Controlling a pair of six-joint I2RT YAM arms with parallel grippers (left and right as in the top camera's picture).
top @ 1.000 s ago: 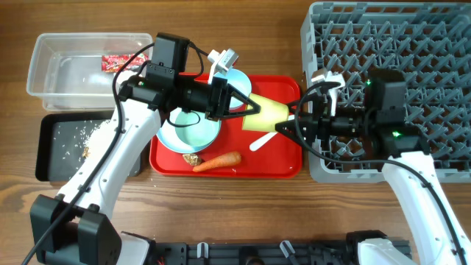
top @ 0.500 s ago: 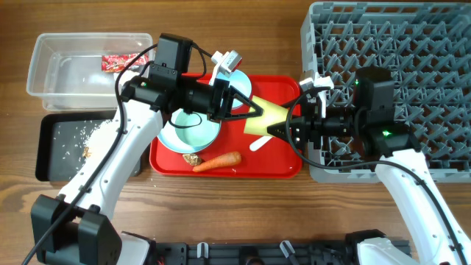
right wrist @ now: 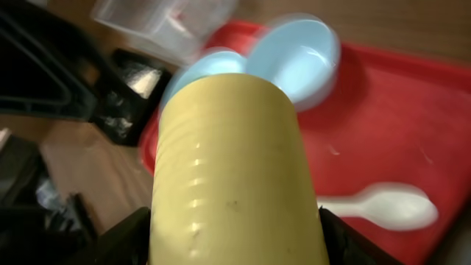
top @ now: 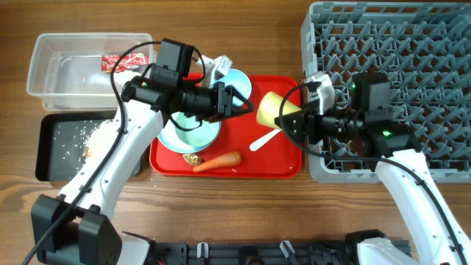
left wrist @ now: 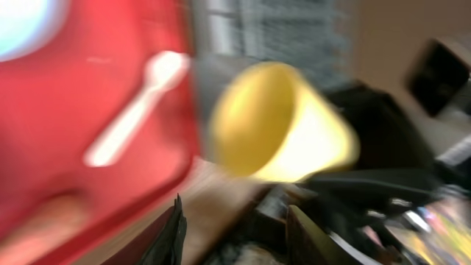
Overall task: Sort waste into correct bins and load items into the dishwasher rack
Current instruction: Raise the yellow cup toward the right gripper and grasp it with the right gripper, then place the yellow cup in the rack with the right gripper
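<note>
— Right gripper point(top: 284, 119): what has it got?

— It is clamped on the yellow cup point(top: 269, 110). The cup lies on its side in the air over the right part of the red tray point(top: 283, 168), with its mouth toward the left arm. In the right wrist view the cup's wall point(right wrist: 235, 169) fills the lower middle of the frame. Only dark slivers of the fingers show at the bottom corners.

— And the left gripper point(top: 237, 103)?

— Its jaws are apart with nothing between them. The tips are near the cup's mouth, but I cannot tell whether they touch it. The left wrist view is badly blurred: two dark fingers point(left wrist: 174, 234) sit at the bottom edge, with the cup's open mouth point(left wrist: 276, 121) beyond them.

— What is covered up?

— The left arm hides part of the mint bowl point(top: 193, 131) and part of the light blue bowl point(top: 237, 79). The white spoon point(top: 263, 139) lies on the tray just below the cup. The carrot point(top: 218, 160) is near the tray's front edge, and a brown scrap point(top: 191, 157) sits just beside its left end.

— The bins and rack?

— The clear tub point(top: 44, 73) is at far left and holds the red wrapper point(top: 118, 62), which a cable partly crosses. The black tray point(top: 51, 168) sits just in front of the tub with rice crumbs point(top: 90, 134) in it, and its right end is under the arm. The grey rack point(top: 412, 44) runs out of frame on the right, and the right arm covers its near left part.
</note>
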